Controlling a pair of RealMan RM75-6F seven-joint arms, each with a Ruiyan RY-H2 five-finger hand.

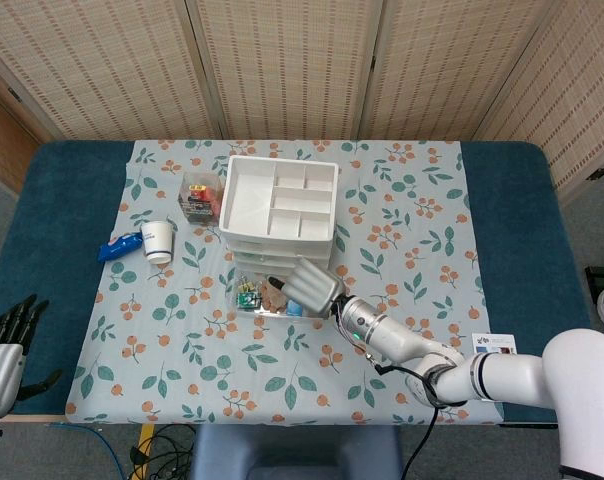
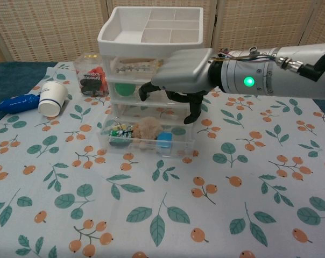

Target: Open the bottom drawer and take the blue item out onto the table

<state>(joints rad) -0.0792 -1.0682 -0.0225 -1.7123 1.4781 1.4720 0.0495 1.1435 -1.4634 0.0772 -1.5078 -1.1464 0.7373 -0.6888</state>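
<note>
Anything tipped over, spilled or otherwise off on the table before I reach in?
One thing: the white paper cup lies on its side left of the drawer unit, beside a blue packet. Nothing spilled. The bottom drawer is open; the right hand hovers above it, empty.

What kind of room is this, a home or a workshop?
Probably a robot test lab: a padded table under a leaf-print cloth, folding screens walling it off, and loose cables on the floor.

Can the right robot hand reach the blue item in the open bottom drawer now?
Probably yes. The bottom drawer is pulled out, the blue item lies uncovered at its right end, and the right robot hand hovers above it, holding nothing.
</note>
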